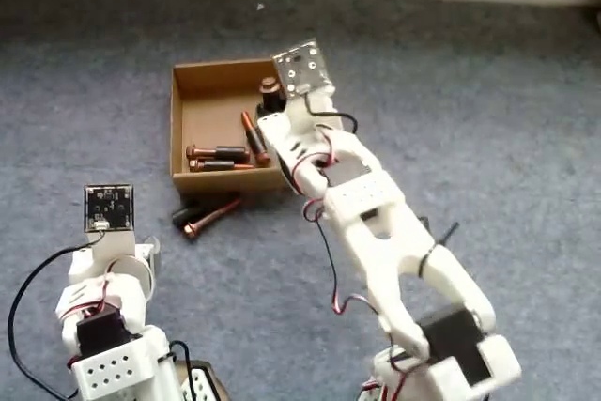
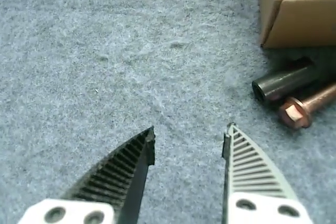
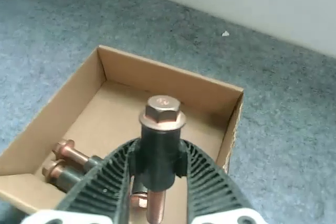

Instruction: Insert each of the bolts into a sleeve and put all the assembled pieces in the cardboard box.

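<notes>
My right gripper (image 3: 157, 156) is shut on a black sleeve (image 3: 158, 153) with a copper bolt (image 3: 162, 109) through it, held upright over the cardboard box (image 3: 168, 77). From above, that piece (image 1: 271, 91) hangs above the right side of the box (image 1: 177, 124). Three assembled pieces (image 1: 221, 155) lie inside. A loose black sleeve (image 2: 283, 80) and a loose copper bolt (image 2: 304, 109) lie side by side on the carpet just in front of the box (image 2: 299, 17). My left gripper (image 2: 190, 135) is open over bare carpet, short of them.
Grey carpet covers the whole floor. The right arm (image 1: 376, 213) stretches diagonally from the lower right to the box. The left arm (image 1: 108, 279) sits at the lower left. A pale wall runs along the far edge.
</notes>
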### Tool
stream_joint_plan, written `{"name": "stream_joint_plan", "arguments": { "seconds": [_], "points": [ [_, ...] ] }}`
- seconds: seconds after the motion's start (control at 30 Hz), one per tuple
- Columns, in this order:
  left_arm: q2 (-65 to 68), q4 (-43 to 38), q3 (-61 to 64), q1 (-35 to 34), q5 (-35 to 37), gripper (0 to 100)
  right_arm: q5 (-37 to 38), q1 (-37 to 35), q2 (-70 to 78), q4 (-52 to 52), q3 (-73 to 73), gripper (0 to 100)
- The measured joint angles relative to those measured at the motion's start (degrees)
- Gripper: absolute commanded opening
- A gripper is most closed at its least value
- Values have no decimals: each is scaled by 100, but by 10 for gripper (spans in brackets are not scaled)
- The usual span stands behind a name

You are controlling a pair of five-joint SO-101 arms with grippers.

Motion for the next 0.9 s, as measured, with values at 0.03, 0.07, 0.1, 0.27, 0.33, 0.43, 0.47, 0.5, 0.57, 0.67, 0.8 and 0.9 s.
{"name": "stream_joint_plan", "arguments": {
  "seconds": [0.03,0.07,0.1,0.27,0.33,0.43,0.47,0.5,0.57,0.67,0.8,0.9],
  "points": [
    [0,0,0,0,0,231,70,18,264,-26,-105,19],
    [0,0,0,0,0,231,123,35,501,-26,-185,39],
    [0,0,0,0,0,231,149,70,712,-26,-264,67],
    [0,0,0,-9,0,231,167,211,1160,396,-730,142],
    [0,0,0,-9,0,231,167,237,1143,642,-905,141],
    [0,0,0,-9,0,231,193,176,976,1108,-985,141],
    [0,0,0,-9,0,230,193,97,870,1248,-985,141],
    [0,0,0,-9,0,229,193,-9,747,1371,-985,141],
    [0,0,0,-9,0,228,193,-281,510,1591,-985,141],
    [0,0,0,-88,0,228,193,-668,334,1934,-985,141],
    [0,0,0,-440,0,228,202,-1125,255,2435,-976,141],
    [0,0,0,-659,0,228,202,-1451,255,2743,-976,141]
  ]
}}
